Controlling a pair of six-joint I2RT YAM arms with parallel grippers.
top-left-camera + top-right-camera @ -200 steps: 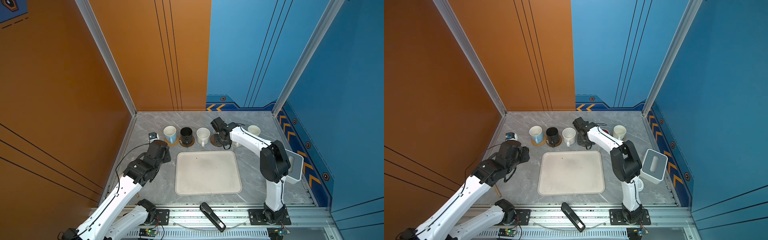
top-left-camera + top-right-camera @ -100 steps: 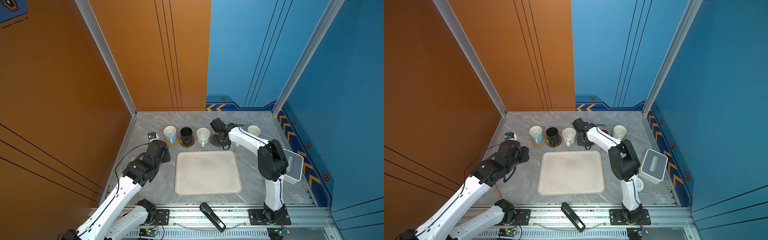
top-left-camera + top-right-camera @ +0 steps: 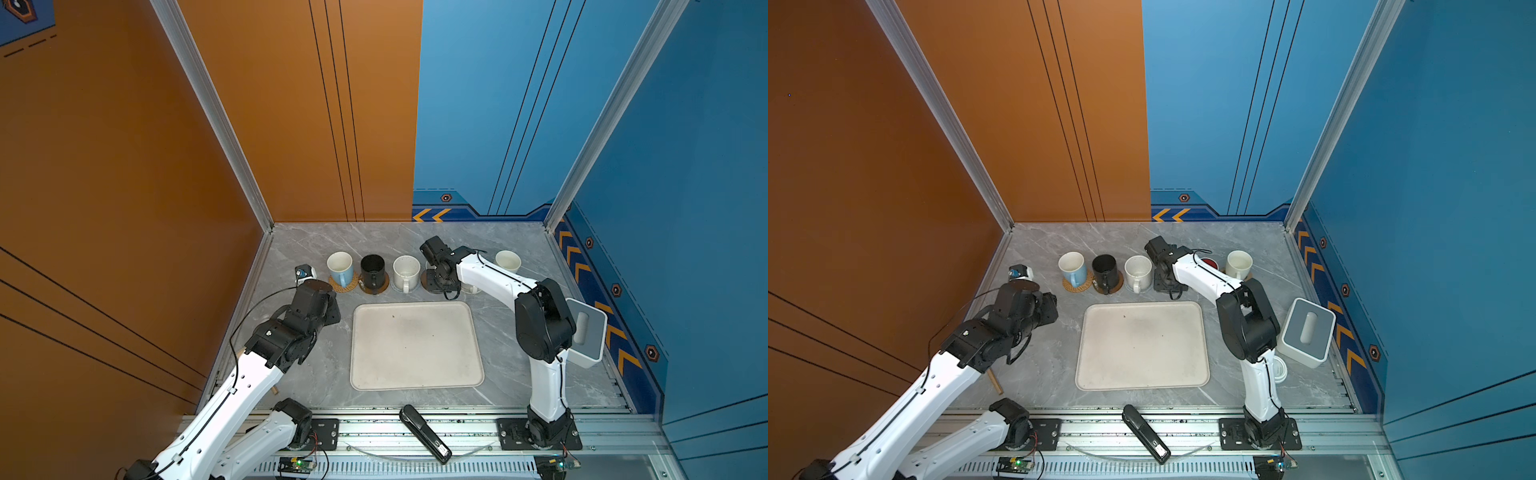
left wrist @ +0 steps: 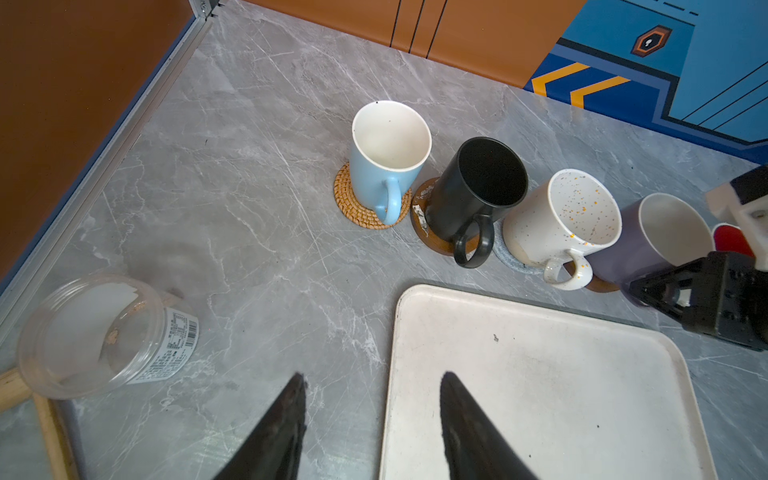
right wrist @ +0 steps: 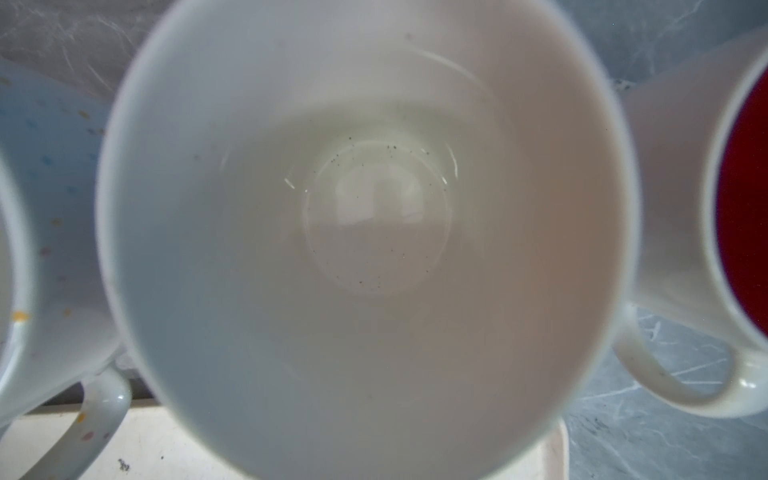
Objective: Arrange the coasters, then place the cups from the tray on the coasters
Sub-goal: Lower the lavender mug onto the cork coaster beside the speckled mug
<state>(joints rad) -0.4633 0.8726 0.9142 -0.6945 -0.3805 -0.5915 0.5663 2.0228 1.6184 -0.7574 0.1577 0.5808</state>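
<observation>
Though blurred, lav. cup (image 4: pixel 648 243) prob. upright

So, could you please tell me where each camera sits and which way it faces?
Top views: high above the front rail, looking down at the tray; both arms show.
Left wrist: on the left arm, facing the mug row; open left gripper shows.
Right wrist: straight above the lavender mug; no robot parts show.
Shared: both wrist views catch that mug.

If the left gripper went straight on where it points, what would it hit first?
Likely the tray's rim, which the open left gripper straddles while tilted downward; the light blue mug lies farther on. Depth unclear.
</observation>
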